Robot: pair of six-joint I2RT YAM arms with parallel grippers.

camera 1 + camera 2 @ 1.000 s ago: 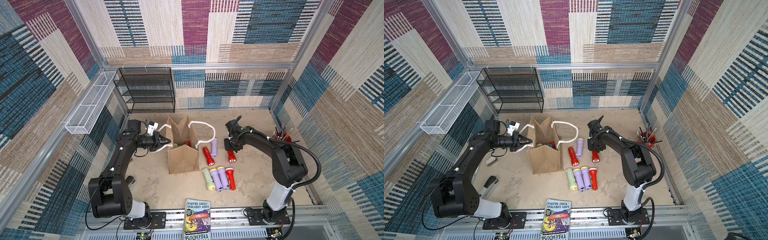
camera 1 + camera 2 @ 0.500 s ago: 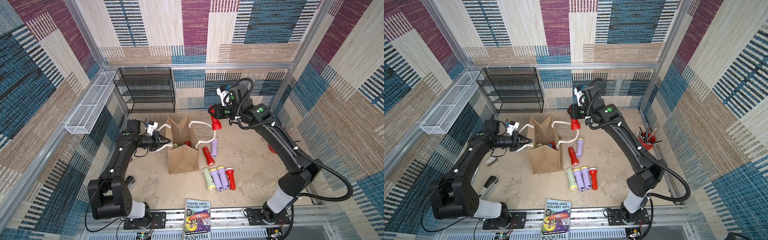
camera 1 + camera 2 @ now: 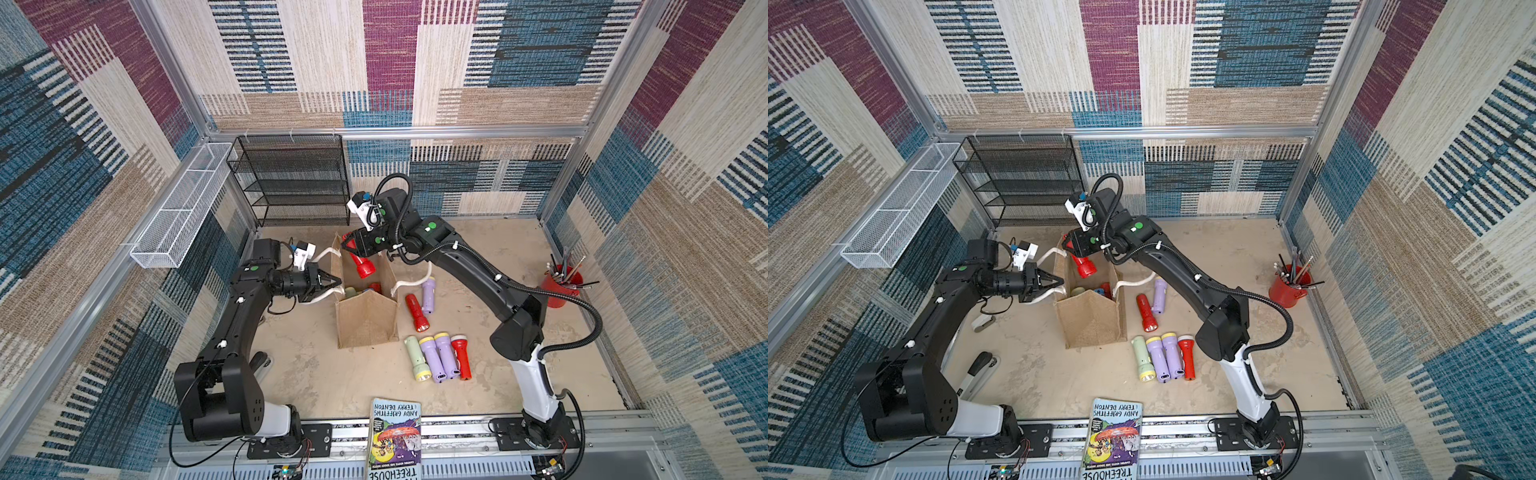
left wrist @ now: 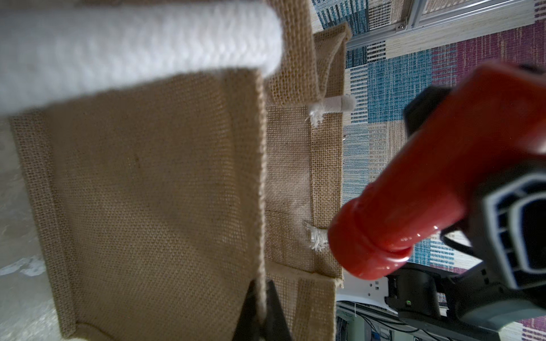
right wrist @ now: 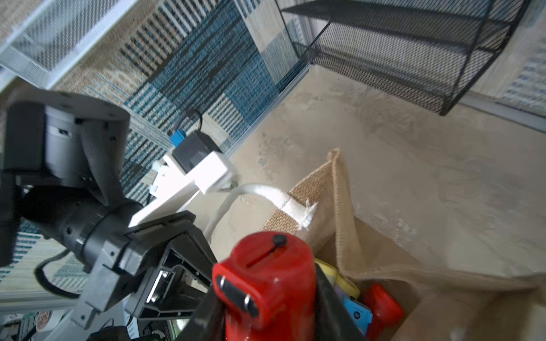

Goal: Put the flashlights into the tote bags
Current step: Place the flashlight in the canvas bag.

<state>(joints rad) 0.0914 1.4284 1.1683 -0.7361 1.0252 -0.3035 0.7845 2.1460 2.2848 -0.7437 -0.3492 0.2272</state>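
Observation:
The tan burlap tote bag (image 3: 365, 316) (image 3: 1090, 320) stands open mid-table. My left gripper (image 3: 336, 285) (image 4: 261, 310) is shut on the bag's left rim, and the burlap edge runs between its jaws. My right gripper (image 3: 352, 249) (image 5: 266, 310) is shut on a red flashlight (image 3: 360, 264) (image 4: 413, 192) (image 5: 266, 280), held tilted head-down over the bag's mouth. Yellow, blue and red flashlights (image 5: 381, 307) lie inside the bag. A red flashlight (image 3: 416, 311) and a lilac one (image 3: 429, 295) lie right of the bag. Nearer the front is a row of several more (image 3: 440, 357).
A black wire-mesh rack (image 3: 291, 183) stands at the back and a white wire basket (image 3: 178, 208) hangs on the left wall. A red pot of pens (image 3: 561, 286) sits at the right edge. A book (image 3: 395, 436) lies on the front rail. Two stapler-like objects (image 3: 978, 370) lie under my left arm.
My right arm has lifted a red flashlight from the table on the right and carried it up and left, to over the bag's mouth. My left gripper has held still on the rim.

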